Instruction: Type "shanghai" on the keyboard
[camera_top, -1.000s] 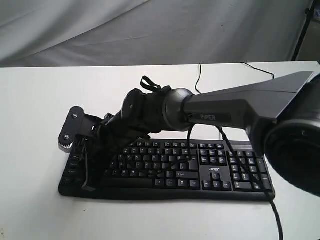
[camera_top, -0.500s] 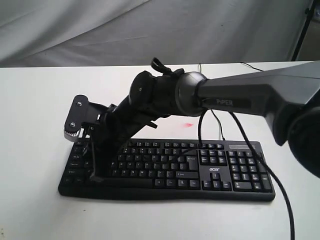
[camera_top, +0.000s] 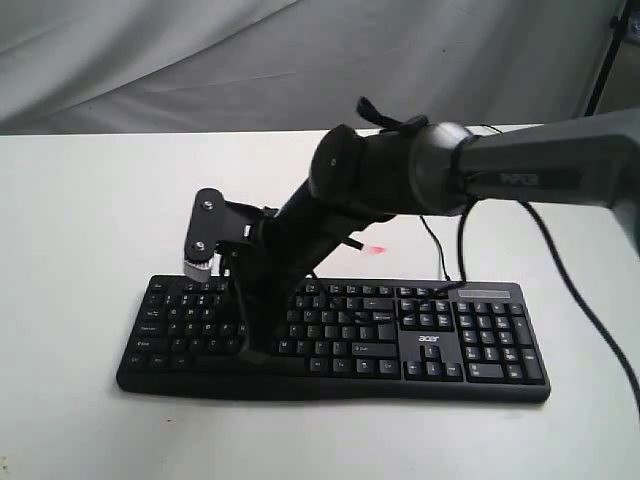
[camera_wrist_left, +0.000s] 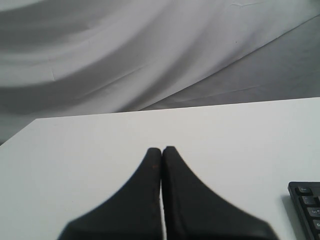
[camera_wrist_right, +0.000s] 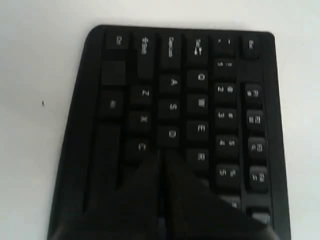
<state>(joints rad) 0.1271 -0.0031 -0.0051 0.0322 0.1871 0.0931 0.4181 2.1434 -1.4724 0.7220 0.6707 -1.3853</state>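
1. Wide black plastic keyboard lay along near edge of white counter, abt centred.
2. Black R gripper: fingers pinched together, tip over home row just past D; exact key hidden.
3. Judged: drop straight, hit one key only.
4. Black L gripper pinched too, over counter off keyboard's end.
5. Grey draped cloth behind far edge.

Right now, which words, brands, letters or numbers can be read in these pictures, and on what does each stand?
"acer": on the keyboard, beside its number pad.
"PIPER": on the right arm, blurred.
"A", "S", "D", "Q", "W", "E", "R", "Z", "X", "C": on keys, right wrist view.
"2", "3", "4", "5", "Shift", "Esc": also on keys there.
Most other key legends: too small or blurred to read.
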